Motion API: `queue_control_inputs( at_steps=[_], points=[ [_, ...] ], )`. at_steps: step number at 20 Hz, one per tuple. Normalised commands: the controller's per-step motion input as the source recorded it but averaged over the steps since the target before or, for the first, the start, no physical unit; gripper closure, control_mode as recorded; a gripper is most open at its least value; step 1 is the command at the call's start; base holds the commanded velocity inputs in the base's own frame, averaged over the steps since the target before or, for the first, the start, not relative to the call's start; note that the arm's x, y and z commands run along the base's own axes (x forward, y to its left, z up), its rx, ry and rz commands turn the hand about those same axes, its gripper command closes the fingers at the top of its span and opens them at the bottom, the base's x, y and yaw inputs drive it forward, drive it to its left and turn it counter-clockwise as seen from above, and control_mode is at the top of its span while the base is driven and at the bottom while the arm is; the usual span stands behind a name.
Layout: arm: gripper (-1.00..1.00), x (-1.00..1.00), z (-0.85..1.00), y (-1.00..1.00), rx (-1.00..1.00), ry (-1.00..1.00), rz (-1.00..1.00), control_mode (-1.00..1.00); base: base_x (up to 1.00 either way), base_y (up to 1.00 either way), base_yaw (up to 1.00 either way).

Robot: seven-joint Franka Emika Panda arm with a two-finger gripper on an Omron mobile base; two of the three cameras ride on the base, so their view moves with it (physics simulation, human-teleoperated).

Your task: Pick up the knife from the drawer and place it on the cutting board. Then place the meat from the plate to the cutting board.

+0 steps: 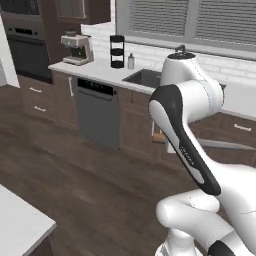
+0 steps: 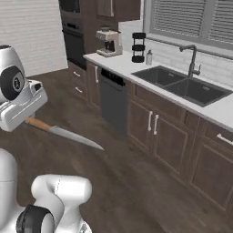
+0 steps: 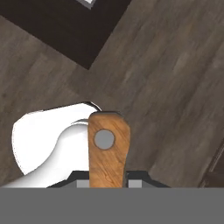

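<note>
My gripper [image 2: 28,119] is shut on the knife [image 2: 63,132], holding it by its light brown wooden handle. The slim grey blade sticks out level over the wooden floor, pointing toward the cabinets. In the hand view the handle [image 3: 108,144], with its grey rivet, stands up between the two fingertips of the gripper [image 3: 108,183], above the floor. A bit of the handle [image 1: 159,136] peeks past the arm in the left base view. To the right of the arm is the drawer [image 1: 232,152], dark brown with a pale bar handle. The cutting board, the meat and the plate are out of view.
A white counter [image 2: 113,61] with a dark sink [image 2: 182,86] runs along the wall. On it stand a coffee machine [image 2: 108,42] and a black stacked rack [image 2: 139,47]. A grey dishwasher [image 2: 113,102] sits below. A white island corner [image 1: 20,225] lies near left.
</note>
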Motion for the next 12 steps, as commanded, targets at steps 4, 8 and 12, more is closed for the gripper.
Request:
queue_control_inputs(
  at_steps=[4,8,12],
  points=[
    [1.00,0.00,0.00,0.00,0.00,0.00,0.00,1.00,1.00,-0.30,0.49],
    [1.00,0.00,0.00,0.00,0.00,0.00,0.00,1.00,1.00,-0.34,0.48],
    [1.00,0.00,0.00,0.00,0.00,0.00,0.00,1.00,1.00,-0.20,0.50]
  ],
)
